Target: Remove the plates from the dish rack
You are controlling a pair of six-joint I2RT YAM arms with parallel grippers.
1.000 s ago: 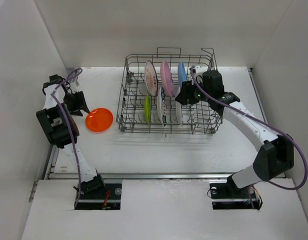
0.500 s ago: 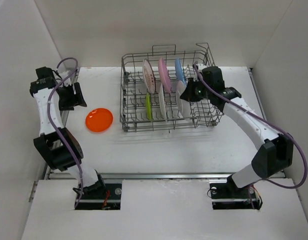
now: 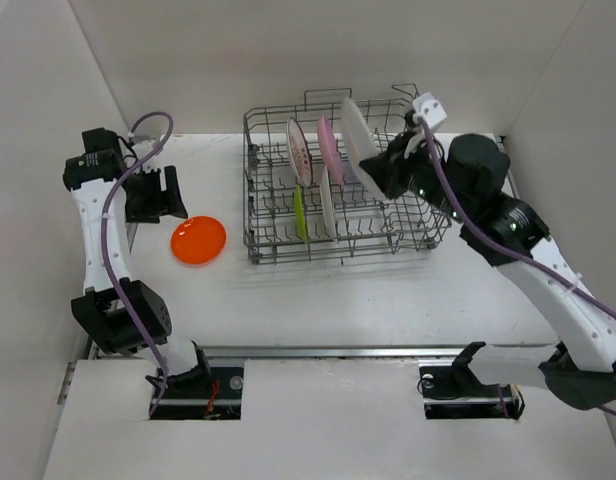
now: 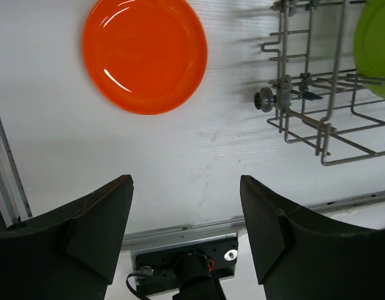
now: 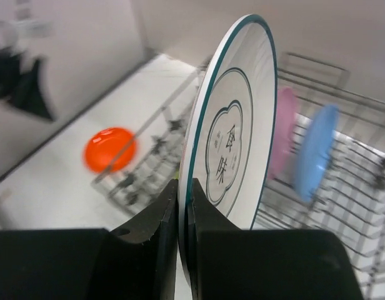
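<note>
**Left.** My left gripper (image 3: 156, 195) hangs over the white table (image 3: 318, 300) near its left edge. Its two dark, wedge-shaped fingers (image 4: 92, 231) are spread wide with nothing between them. Just to its right the orange plate (image 3: 198, 240) lies flat on the table. It is a small, glossy disc with a shallow raised rim, and it sits apart from the rack.

**Centre.** The rack (image 3: 338, 247) is a rectangular basket of thin grey wire with upright tines, looped handles and small rollers at its corners. It stands in the middle of the table. The green plate (image 3: 297, 213) stands on edge between the tines at the front left. Behind it stand a white speckled plate (image 3: 300, 152) and the pink plate (image 3: 331, 150), both upright and leaning slightly. In the right wrist view the blue plate (image 5: 314, 153) stands just beyond the pink one, blurred.

**Right.** My right gripper (image 3: 388, 172) is pinched on the lower rim of a large white plate (image 3: 360, 150). One dark finger presses each face. The plate is held on edge, tilted, above the right half of the rack. It is smooth and glazed, with a thin teal line round the rim, a scalloped outline inside that, and dark characters at its centre.
</note>
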